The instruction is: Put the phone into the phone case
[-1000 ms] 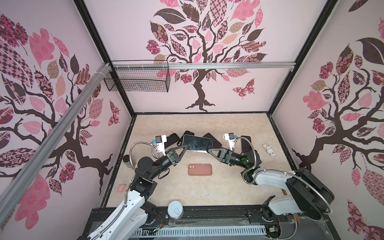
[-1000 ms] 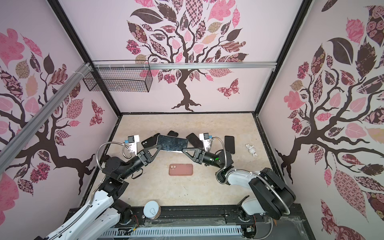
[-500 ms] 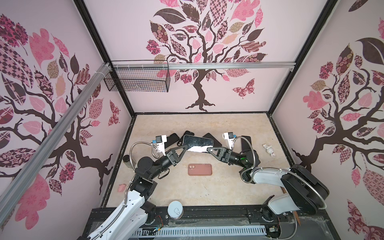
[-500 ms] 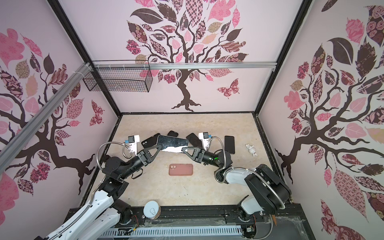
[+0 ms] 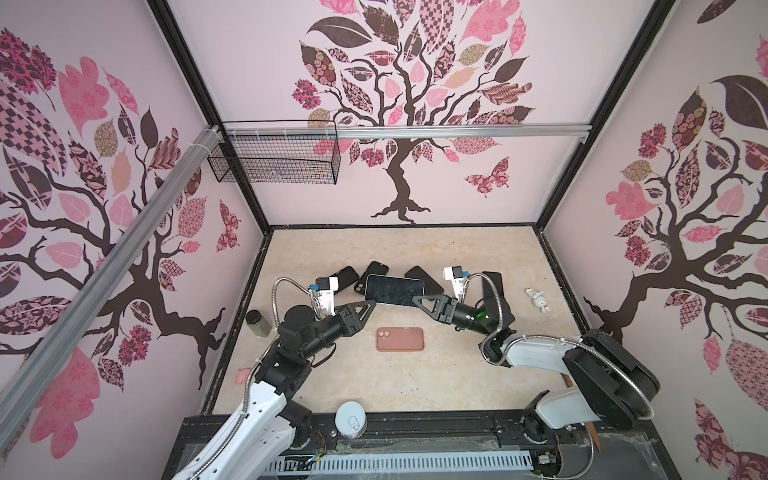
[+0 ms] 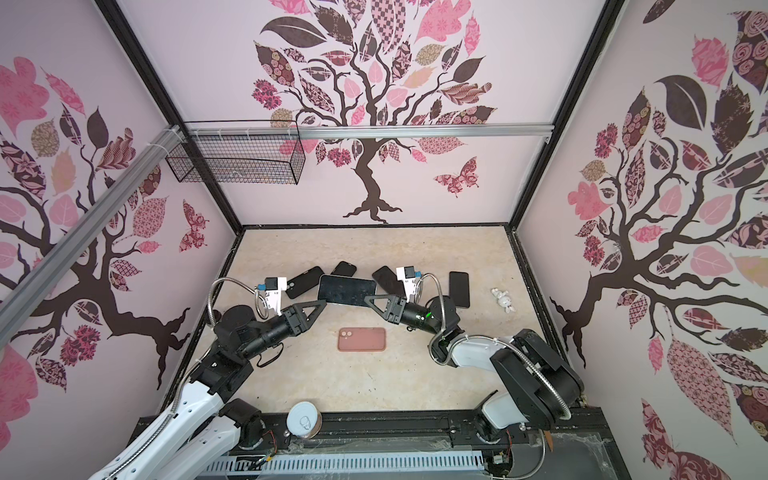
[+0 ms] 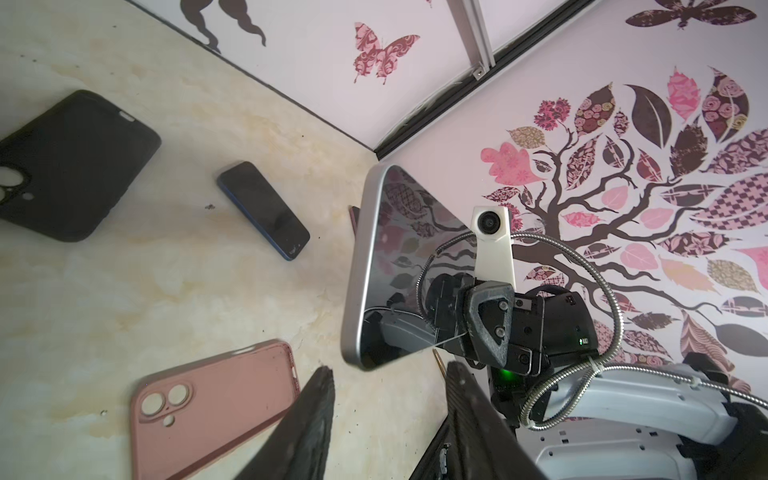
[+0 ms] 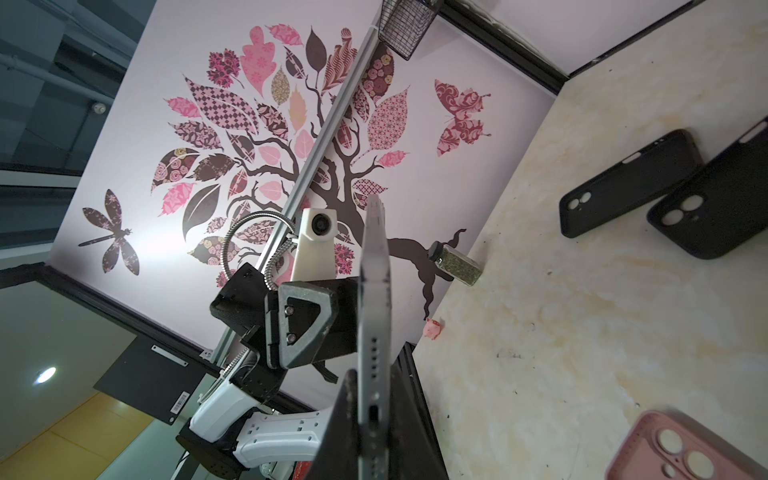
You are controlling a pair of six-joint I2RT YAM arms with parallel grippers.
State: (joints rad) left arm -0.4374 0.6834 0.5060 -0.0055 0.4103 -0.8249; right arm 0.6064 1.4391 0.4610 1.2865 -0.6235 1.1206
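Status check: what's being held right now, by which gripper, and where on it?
The right gripper is shut on the phone, pinching its charging-port end. The left gripper is open at the opposite end, gripping nothing.

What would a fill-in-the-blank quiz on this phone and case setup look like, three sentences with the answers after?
The right hand is ___ on the phone, holding it off the table.
The left hand, near the phone's other end, has ___ jaws.
The case lying flat between the arms is ___.
Missing words: shut, open, pink.
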